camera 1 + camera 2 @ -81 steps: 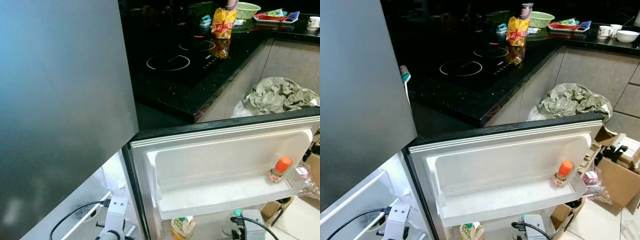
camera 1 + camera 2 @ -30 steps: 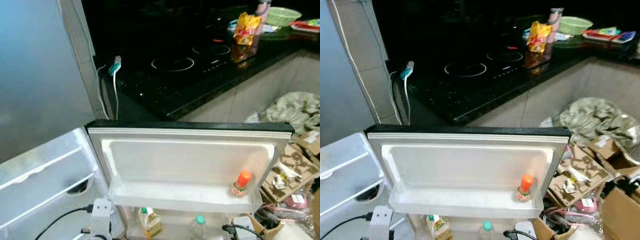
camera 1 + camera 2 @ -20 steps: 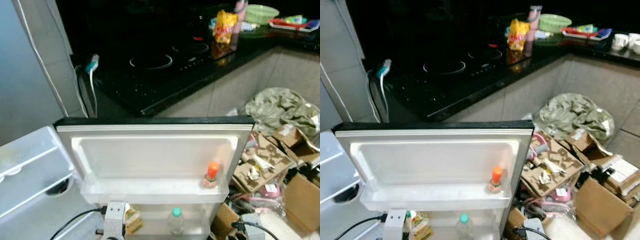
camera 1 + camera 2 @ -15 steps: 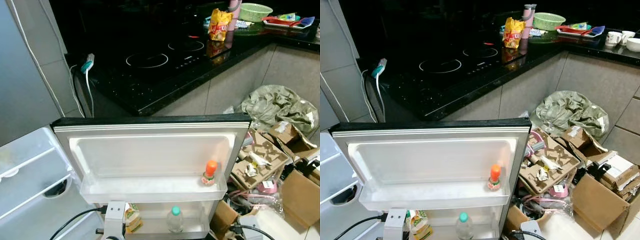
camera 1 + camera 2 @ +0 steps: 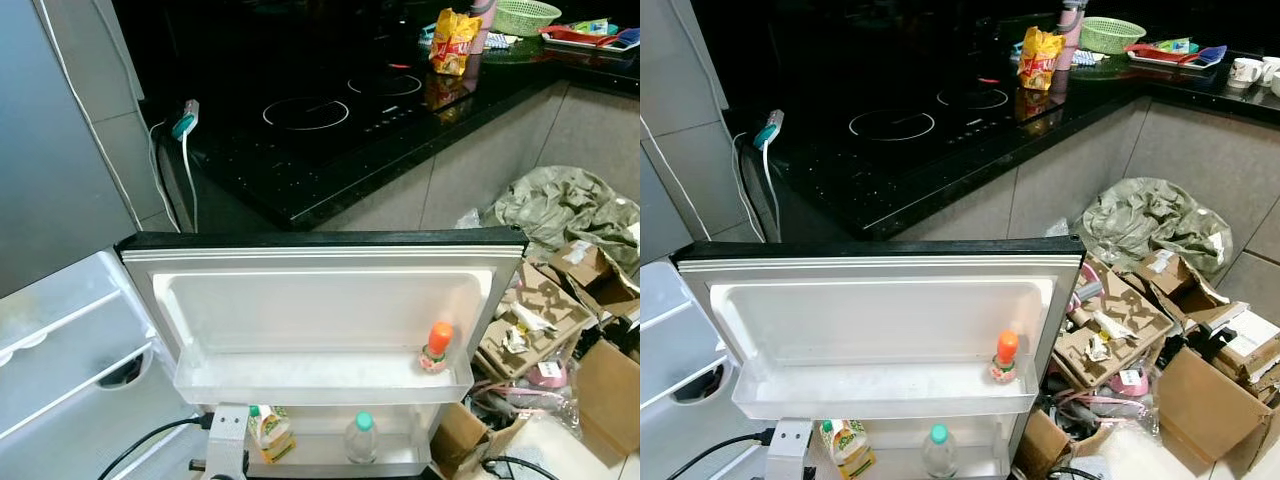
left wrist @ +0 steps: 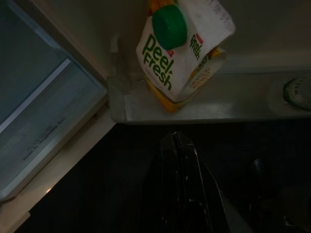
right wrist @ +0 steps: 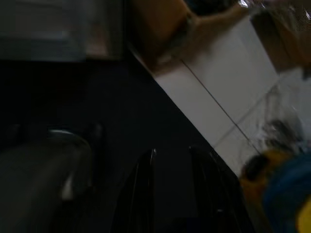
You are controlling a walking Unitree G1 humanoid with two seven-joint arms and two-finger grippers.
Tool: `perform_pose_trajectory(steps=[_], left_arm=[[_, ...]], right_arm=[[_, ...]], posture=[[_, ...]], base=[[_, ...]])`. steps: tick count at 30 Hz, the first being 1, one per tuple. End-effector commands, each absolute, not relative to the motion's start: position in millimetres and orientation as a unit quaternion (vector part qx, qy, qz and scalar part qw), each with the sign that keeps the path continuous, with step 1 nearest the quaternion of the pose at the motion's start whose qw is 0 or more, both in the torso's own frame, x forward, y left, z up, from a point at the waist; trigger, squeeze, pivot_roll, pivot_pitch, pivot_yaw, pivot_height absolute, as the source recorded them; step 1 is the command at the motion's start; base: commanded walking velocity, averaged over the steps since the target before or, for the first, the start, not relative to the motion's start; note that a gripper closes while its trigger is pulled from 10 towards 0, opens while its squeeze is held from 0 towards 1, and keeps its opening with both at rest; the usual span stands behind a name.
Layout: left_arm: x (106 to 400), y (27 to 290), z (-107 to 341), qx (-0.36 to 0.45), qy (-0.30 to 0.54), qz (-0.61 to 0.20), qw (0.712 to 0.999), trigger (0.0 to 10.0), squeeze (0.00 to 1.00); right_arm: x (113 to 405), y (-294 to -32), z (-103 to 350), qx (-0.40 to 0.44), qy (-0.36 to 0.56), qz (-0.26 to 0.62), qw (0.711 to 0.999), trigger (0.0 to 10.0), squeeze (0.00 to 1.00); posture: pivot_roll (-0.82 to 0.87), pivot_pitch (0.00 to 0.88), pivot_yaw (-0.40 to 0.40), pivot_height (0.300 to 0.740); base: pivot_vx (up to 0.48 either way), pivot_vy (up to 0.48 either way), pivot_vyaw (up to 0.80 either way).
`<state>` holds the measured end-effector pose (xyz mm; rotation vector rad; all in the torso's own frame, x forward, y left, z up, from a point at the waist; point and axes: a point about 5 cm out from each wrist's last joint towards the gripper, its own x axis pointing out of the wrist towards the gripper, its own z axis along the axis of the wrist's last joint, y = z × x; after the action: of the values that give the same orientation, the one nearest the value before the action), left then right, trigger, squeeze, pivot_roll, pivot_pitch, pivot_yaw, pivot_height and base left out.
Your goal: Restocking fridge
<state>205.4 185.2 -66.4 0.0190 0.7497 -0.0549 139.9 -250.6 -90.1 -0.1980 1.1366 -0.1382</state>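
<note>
The fridge door (image 5: 320, 300) stands open ahead of both jaws. The juice carton (image 6: 182, 48) sits on its lower shelf, just beyond the closed, empty left jaws (image 6: 179, 141). The right jaws (image 7: 175, 160) hang slightly parted over the floor. Likely between items; next fetch stock. The blue-yellow object by them is unclear.

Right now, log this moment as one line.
fridge door open | top shelf: small bottle | lower shelf: juice carton, water bottle | left gripper shut, low by carton
</note>
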Motion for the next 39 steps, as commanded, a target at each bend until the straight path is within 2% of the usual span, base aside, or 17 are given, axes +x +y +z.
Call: perform_pose_trajectory(steps=[1,8,34,39], left_arm=[[212.1,190.4,-61.9,0.022,0.36,-0.031,0.932,10.0,0.0],[214.8,189.6,-60.4,0.024,0.357,-0.037,0.933,10.0,0.0],[218.5,185.6,-58.4,0.021,0.352,-0.046,0.935,10.0,0.0],[218.8,185.5,-58.3,0.023,0.353,-0.044,0.934,10.0,0.0]], right_arm=[[134.3,-249.4,-92.6,-0.082,0.546,-0.08,0.83,10.0,0.0],[135.7,-241.5,-94.1,-0.066,0.537,-0.085,0.837,10.0,0.0],[141.6,-241.1,-91.5,-0.073,0.52,-0.072,0.848,10.0,0.0],[144.4,-241.6,-90.3,-0.076,0.517,-0.07,0.85,10.0,0.0]], posture=[[-0.08,0.012,0.031,0.726],[-0.08,0.016,0.038,0.726],[-0.08,0.026,0.038,0.726],[-0.08,0.028,0.037,0.726]], base=[[0.0,0.0,0.0],[0.0,0.0,0.0],[-0.313,0.0,0.0],[0.0,0.0,0.0]])
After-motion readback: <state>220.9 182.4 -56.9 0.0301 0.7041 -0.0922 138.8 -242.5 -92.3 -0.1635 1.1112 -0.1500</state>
